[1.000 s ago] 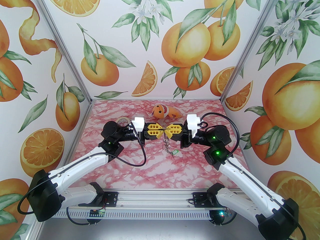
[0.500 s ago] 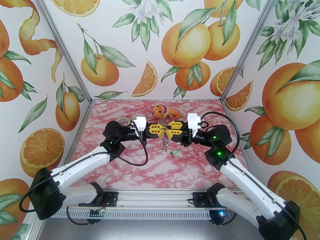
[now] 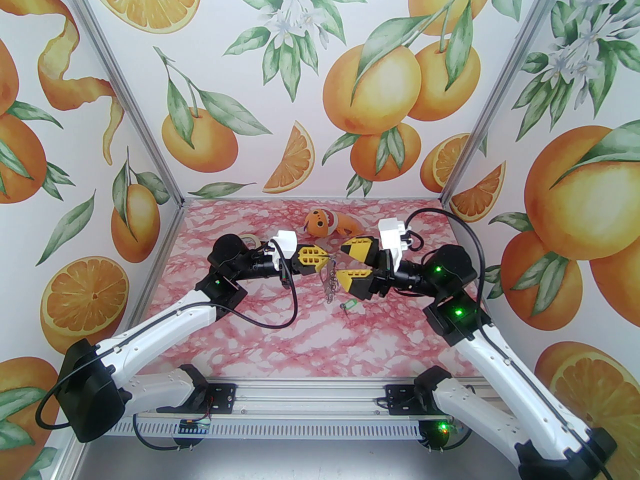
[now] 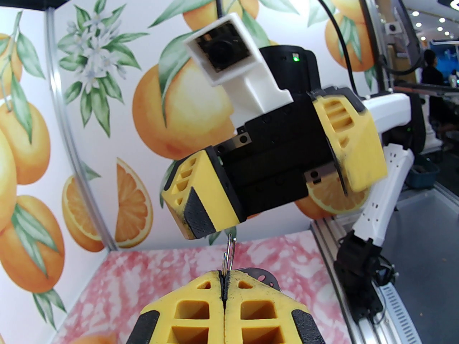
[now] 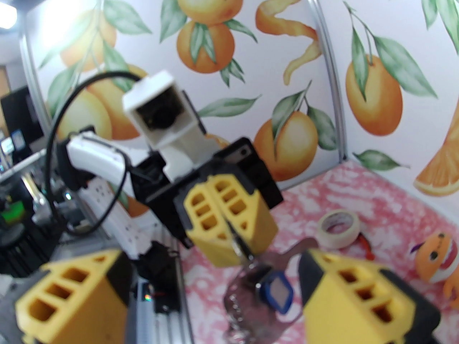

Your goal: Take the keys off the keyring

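My left gripper (image 3: pixel 328 258) is shut on the keyring (image 3: pixel 330 285), whose small metal rings hang below its tips over the table. The left wrist view shows a thin ring (image 4: pixel 230 253) pinched between the closed yellow fingers (image 4: pixel 200 306). A blue key (image 5: pixel 277 294) with a white label hangs with the blurred keyring (image 5: pixel 247 299) under the left gripper (image 5: pixel 236 242). A green key (image 3: pixel 351 304) lies on the pink table, apart from the rings. My right gripper (image 3: pixel 342 262) stands open, just right of the keyring, with nothing between its fingers.
A roll of beige tape (image 3: pixel 247 240) lies behind the left wrist. An orange plush toy (image 3: pixel 327 223) sits at the back centre. Orange-patterned walls close in the pink marbled table (image 3: pixel 310 338) on three sides. A metal rail (image 3: pixel 310 398) runs along the near edge.
My right gripper has opened and drawn back to the right. The green key, earlier at the end of the hanging rings, now lies apart from them. The left gripper stays shut.
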Available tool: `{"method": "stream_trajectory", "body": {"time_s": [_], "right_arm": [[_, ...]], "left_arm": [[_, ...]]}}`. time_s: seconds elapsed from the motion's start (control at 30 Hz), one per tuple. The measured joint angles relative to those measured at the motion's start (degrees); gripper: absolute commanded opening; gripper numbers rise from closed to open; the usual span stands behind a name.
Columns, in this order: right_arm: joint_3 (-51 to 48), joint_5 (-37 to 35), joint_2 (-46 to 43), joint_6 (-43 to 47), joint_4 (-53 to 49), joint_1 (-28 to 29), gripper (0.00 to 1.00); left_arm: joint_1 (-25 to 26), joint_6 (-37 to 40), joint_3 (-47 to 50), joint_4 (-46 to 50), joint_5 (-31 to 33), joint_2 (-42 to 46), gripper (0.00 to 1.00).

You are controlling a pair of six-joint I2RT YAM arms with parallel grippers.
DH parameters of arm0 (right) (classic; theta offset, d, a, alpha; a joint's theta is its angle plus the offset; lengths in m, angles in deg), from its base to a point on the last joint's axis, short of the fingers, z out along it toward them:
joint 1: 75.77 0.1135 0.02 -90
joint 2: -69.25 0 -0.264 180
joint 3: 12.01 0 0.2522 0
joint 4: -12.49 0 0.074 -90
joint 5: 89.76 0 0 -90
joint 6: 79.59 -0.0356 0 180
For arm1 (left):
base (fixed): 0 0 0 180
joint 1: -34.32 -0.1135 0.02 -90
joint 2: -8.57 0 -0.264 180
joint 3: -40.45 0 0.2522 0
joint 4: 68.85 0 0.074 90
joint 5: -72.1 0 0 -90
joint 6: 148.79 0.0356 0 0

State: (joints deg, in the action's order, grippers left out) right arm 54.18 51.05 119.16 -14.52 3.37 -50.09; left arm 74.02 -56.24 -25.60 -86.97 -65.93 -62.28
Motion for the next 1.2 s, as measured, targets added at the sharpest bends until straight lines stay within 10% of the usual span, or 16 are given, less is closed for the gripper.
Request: {"method": "stream_trajectory", "body": {"time_s": [1.2], "right_arm": [[6.6, 4.4, 4.3, -5.2, -14.3, -0.6, 0.83]], "left_arm": [[-0.3, 0.9, -4.1, 3.8, -2.9, -2.3, 0.0]]}}
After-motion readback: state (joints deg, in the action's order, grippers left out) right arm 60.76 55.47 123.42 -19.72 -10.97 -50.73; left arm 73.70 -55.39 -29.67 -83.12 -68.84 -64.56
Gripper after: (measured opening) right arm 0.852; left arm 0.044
